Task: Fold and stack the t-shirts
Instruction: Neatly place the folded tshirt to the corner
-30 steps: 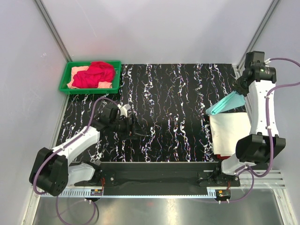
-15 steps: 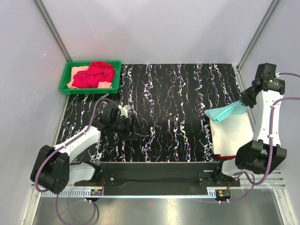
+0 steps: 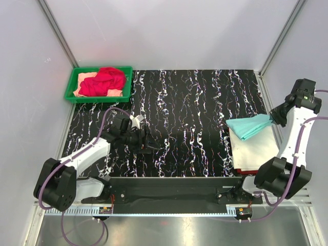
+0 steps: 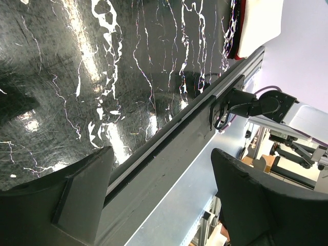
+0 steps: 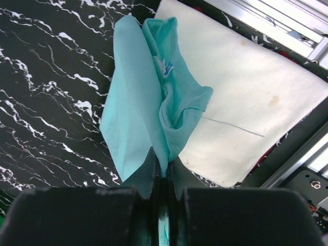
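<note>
The right gripper, clamped tight, pinches the mint-teal t-shirt, whose bunched folds overlap one edge of the cream-white t-shirt on the black marbled table.

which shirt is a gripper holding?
The mint-teal t-shirt, pinched in the right gripper over the folded cream-white one; the red shirt and peach shirt lie in the green tray.

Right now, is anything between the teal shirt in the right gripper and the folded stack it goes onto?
Nothing visible. The right gripper is shut on the teal shirt, which hangs partly over the folded cream-white shirt; no other object lies on that shirt.
</note>
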